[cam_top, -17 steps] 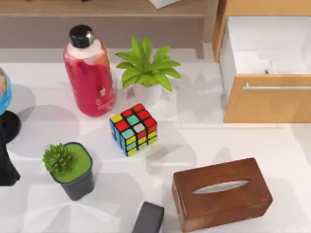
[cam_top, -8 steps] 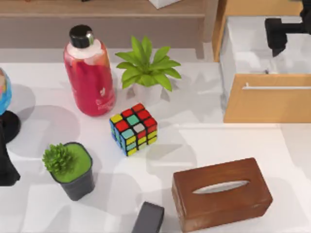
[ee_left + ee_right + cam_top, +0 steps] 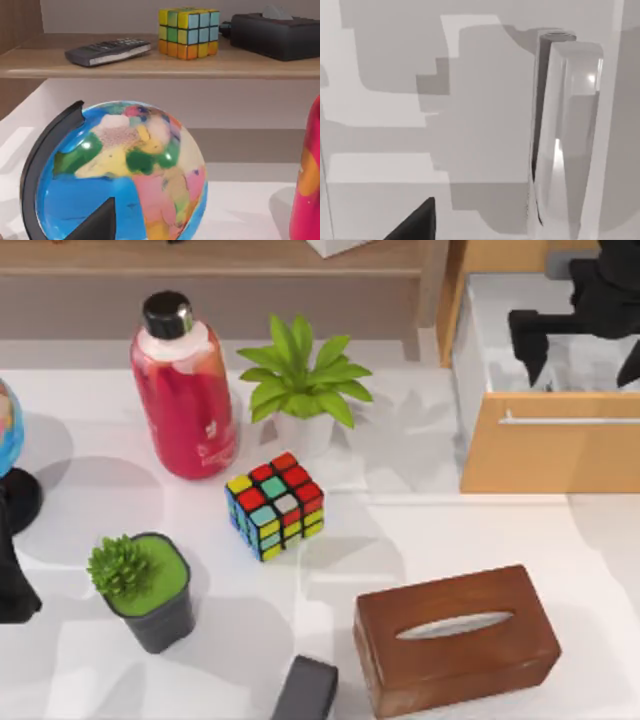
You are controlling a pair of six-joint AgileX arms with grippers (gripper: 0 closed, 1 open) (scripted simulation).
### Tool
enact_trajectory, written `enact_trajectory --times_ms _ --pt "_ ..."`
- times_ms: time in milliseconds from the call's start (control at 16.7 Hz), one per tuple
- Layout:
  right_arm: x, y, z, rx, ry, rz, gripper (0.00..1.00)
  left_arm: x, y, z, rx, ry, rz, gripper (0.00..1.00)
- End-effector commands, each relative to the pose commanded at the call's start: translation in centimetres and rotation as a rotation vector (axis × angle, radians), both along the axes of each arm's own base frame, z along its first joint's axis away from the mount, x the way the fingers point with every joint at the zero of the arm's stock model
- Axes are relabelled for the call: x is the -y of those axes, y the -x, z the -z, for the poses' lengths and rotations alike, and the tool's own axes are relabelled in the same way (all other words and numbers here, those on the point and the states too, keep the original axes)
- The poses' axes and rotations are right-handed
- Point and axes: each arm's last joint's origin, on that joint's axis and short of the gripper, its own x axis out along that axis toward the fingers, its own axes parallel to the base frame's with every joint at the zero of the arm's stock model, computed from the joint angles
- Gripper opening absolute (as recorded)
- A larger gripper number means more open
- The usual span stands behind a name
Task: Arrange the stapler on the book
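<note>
Down at the counter's (image 3: pixel 450 530) near edge lies a dark oblong object, just left of the brown tissue box (image 3: pixel 455 638). Farther back on the right, the right claw (image 3: pixel 585 345) hangs spread over the open drawer (image 3: pixel 545 430). Left arm sits parked at the left edge.

The right gripper (image 3: pixel 585 350) hangs in the upper right of the top view, its dark wrist body reaching in from the top right corner. Its two fingers point down the frame and stand wide apart, one at the left and one cut by the right edge, with nothing between them. In the right wrist view a dark fingertip (image 3: pixel 415 222) juts up from the bottom edge, left of centre.

The left arm (image 3: pixel 14 575) sits parked at the left edge of the top view, a dark mass low on that side. In the left wrist view one dark fingertip (image 3: pixel 97 224) shows at the bottom edge.
</note>
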Motion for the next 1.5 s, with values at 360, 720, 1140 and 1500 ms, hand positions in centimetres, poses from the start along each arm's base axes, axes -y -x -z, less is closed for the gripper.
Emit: enact_trajectory --times_ms 360,720,1140,1500 --pt "0.2 0.0 0.1 -0.001 0.000 0.004 1.00 0.0 0.0 0.0 0.000 0.000 0.000 1.00" --pt "0.1 0.4 0.6 0.000 0.001 0.000 1.00 0.0 0.0 0.0 0.000 0.000 0.000 1.00" --pt "-0.1 0.0 3.6 -0.004 0.002 -0.001 1.00 0.0 0.0 0.0 0.000 0.000 0.000 1.00" --pt "0.0 -0.5 5.0 -0.001 0.000 0.000 1.00 0.0 0.0 0.0 0.000 0.000 0.000 1.00"
